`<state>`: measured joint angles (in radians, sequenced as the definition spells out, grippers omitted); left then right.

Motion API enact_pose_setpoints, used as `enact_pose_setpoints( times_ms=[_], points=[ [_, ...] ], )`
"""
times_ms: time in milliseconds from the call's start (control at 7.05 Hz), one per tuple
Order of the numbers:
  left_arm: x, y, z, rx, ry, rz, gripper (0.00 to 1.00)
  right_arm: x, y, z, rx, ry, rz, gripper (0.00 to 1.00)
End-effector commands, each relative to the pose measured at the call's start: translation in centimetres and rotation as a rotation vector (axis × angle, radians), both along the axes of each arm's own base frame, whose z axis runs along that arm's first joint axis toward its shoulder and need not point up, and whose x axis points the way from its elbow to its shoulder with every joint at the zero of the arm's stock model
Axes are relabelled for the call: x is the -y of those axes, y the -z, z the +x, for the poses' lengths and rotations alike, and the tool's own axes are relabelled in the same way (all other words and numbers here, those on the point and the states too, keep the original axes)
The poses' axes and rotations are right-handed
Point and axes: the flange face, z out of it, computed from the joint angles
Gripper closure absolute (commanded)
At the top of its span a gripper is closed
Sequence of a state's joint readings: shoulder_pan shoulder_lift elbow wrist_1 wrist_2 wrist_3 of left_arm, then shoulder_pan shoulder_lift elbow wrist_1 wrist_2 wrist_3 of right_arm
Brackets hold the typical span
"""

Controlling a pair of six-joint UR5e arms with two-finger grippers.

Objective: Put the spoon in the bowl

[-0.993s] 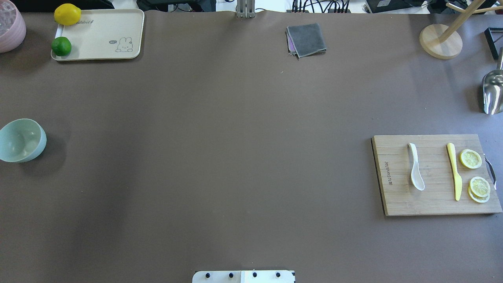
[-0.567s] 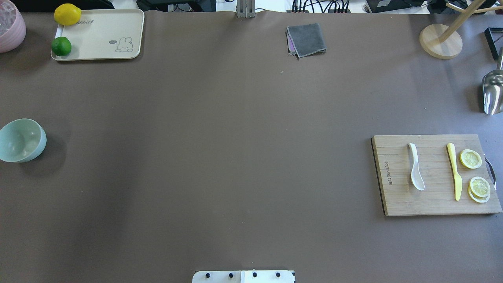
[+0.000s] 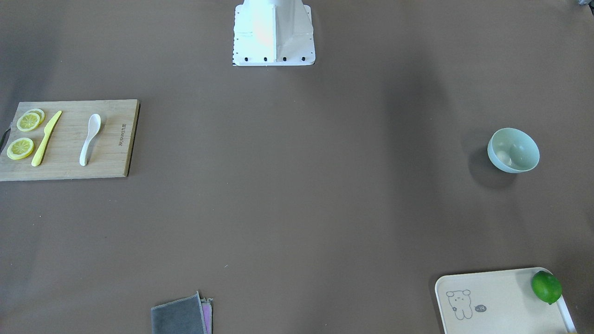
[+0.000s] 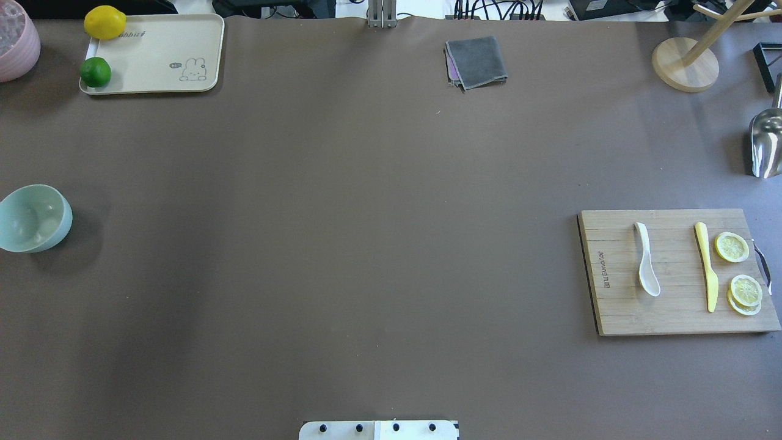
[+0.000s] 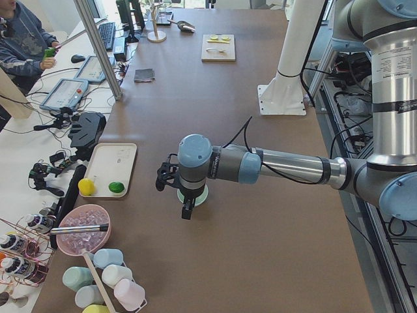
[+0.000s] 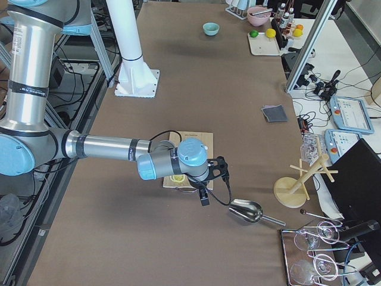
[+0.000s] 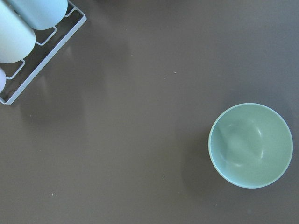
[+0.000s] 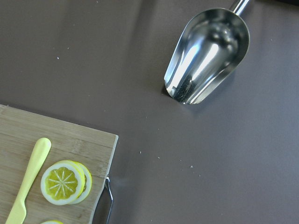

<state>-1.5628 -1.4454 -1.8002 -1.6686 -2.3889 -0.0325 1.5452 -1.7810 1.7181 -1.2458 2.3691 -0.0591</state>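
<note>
The white spoon (image 4: 646,267) lies on a wooden cutting board (image 4: 617,305) at the table's right, also in the front view (image 3: 89,139). The mint-green bowl (image 4: 33,218) stands empty at the far left edge, seen from above in the left wrist view (image 7: 251,144). My left gripper (image 5: 186,211) hangs above the bowl, shown only in the left side view; I cannot tell if it is open or shut. My right gripper (image 6: 204,198) hangs above the board's far end, shown only in the right side view; I cannot tell its state. The right wrist view does not show the spoon.
A yellow knife (image 4: 707,266) and lemon slices (image 4: 732,247) share the board. A metal scoop (image 8: 205,56) lies beyond the board. A cream tray (image 4: 159,55) with a lemon and a lime, a grey cloth (image 4: 476,61) and a wooden stand (image 4: 684,64) line the far edge.
</note>
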Motion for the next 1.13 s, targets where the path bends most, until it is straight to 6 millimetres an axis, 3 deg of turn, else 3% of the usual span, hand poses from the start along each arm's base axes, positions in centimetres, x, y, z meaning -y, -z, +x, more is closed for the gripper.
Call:
enact_pose_setpoints(
  times_ms=[0,142,709,993],
  points=[
    [1.9,-2.9,4.5,-0.027,-0.021,0.029,0.03,0.1,0.1,-0.6,0.007,0.01,0.012,0.0],
    [3.0,-3.9,5.7,-0.031,-0.032,0.024,0.03,0.2,0.2,-1.0,0.006,0.016,0.014,0.0],
    [2.6,-3.8,14.2,-0.051,-0.086,-0.052,0.03,2.3,3.2,-4.9,0.066,0.023,-0.023,0.0],
    [2.9,-7.3,14.7,-0.001,-0.068,-0.026,0.03,2.2,3.4,-5.8,0.102,0.038,-0.041,0.0]
  ],
)
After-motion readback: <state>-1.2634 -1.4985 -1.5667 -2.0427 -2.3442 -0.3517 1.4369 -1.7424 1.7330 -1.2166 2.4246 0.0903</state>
